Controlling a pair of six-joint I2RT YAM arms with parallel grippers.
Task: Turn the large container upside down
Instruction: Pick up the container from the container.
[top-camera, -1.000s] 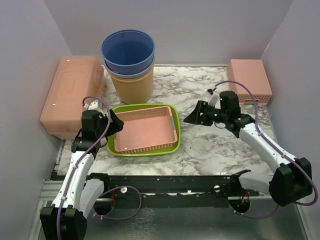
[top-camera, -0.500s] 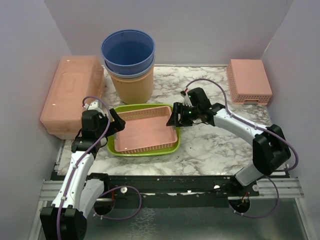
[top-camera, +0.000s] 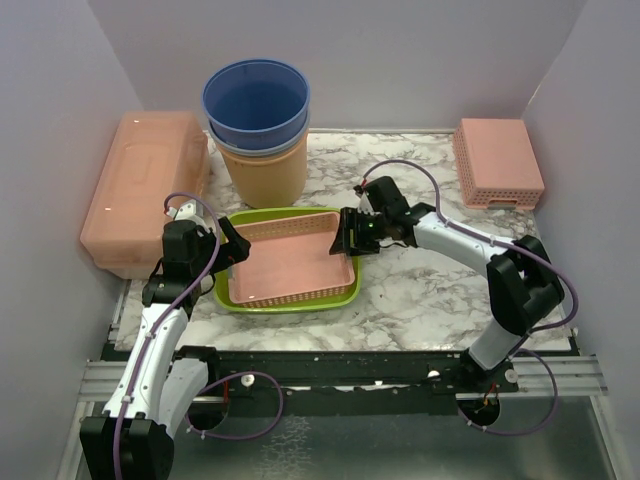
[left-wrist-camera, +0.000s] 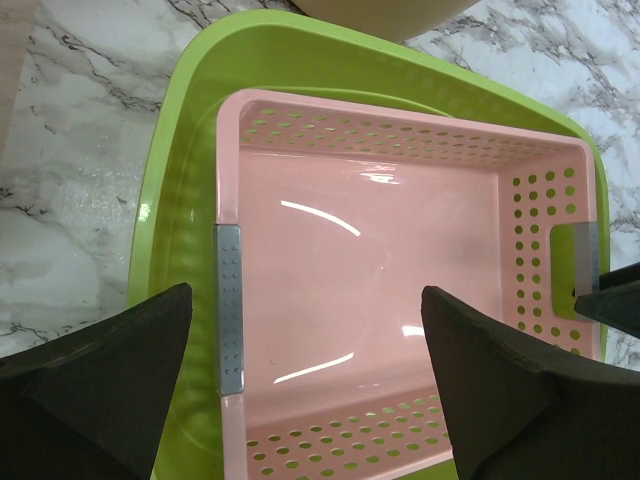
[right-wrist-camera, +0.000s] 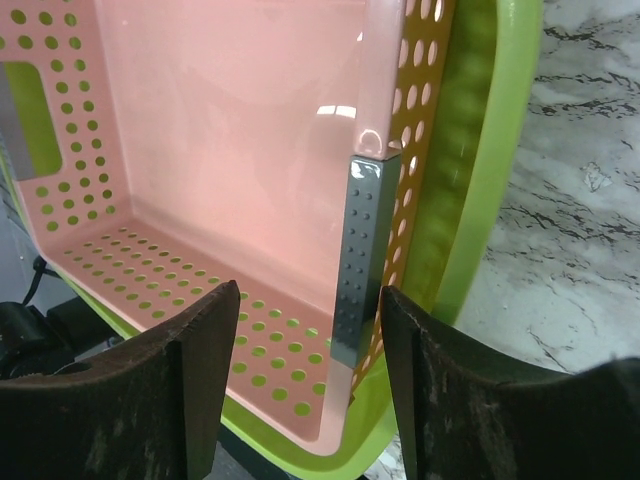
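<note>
The large container is a pink perforated basket (top-camera: 290, 262) (left-wrist-camera: 370, 270) (right-wrist-camera: 230, 130), standing upright and nested in a green tray (top-camera: 285, 303) (left-wrist-camera: 180, 200) (right-wrist-camera: 480, 180). Grey strips mark its two short rims. My left gripper (top-camera: 228, 250) (left-wrist-camera: 305, 292) hovers wide open over the basket's left end, one finger above the green rim and one above the pink floor. At the right end, my right gripper (top-camera: 348, 240) (right-wrist-camera: 310, 290) is open and straddles the rim at the grey strip. One of its fingers is inside the basket and the other outside, with a gap showing only on the inside.
A blue bucket (top-camera: 257, 100) is stacked in a tan one (top-camera: 265, 175) just behind the tray. A pink lidded box (top-camera: 145, 190) lies along the left wall. A smaller pink basket (top-camera: 497, 160) sits upside down at the back right. Walls close in on three sides.
My right arm has swung left from over the marble to the basket's right rim, and its jaws have narrowed a little. My left gripper has opened wider in place.
</note>
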